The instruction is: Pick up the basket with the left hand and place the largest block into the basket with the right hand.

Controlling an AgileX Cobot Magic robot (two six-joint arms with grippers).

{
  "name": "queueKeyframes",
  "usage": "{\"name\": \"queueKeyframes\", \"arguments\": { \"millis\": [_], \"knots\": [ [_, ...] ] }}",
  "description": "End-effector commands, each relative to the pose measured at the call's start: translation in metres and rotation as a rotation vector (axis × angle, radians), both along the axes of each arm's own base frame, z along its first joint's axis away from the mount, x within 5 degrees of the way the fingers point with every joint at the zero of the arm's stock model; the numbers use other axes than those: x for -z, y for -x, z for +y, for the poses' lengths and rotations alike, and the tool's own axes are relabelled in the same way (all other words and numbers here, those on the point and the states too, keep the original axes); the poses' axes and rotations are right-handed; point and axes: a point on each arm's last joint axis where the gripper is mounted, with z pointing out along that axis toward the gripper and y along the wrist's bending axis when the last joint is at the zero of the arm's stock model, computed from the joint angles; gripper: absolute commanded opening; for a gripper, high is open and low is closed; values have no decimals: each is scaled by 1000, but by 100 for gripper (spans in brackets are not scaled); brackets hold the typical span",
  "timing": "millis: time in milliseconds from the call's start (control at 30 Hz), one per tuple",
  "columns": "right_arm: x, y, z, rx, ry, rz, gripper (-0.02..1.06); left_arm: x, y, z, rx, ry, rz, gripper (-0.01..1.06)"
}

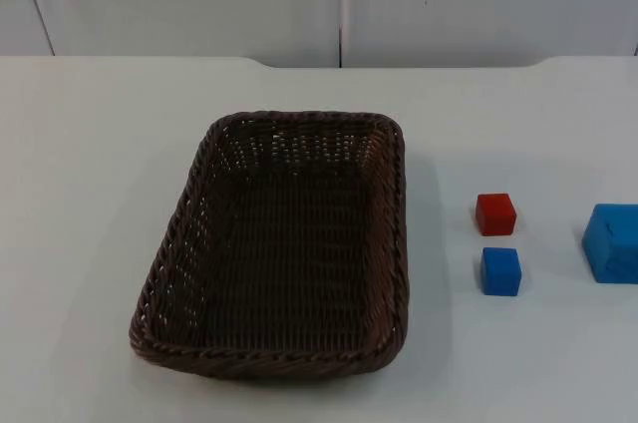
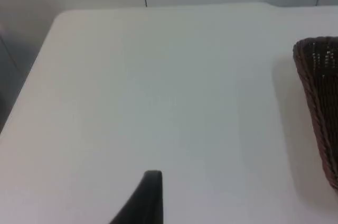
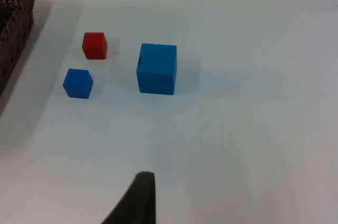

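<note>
Beyond the right jaws' fingertip sits the large blue block.

Rough woven wicker basket; smooth matt (white) table

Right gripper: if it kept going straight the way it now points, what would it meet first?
Probably bare table. The large blue block lies roughly ahead, slightly to one side, with the small blue block and red block further off-line. Depth is uncertain.
</note>
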Motion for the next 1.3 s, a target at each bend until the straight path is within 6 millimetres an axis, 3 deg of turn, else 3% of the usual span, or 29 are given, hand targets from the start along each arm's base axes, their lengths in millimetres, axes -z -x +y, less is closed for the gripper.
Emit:
{"name": "queueKeyframes", "arguments": {
  "millis": [0, 567, 1267],
  "knots": [
    [0, 1, 0, 2, 9, -4, 105, -5, -1, -1, -3, 18, -11, 105],
    [0, 1, 0, 2, 9, -4, 105, -35, -14, 1, -10, 27, -31, 105],
    [0, 1, 0, 2, 9, -4, 105, -49, -43, 1, 3, 74, -17, 105]
  ]
}}
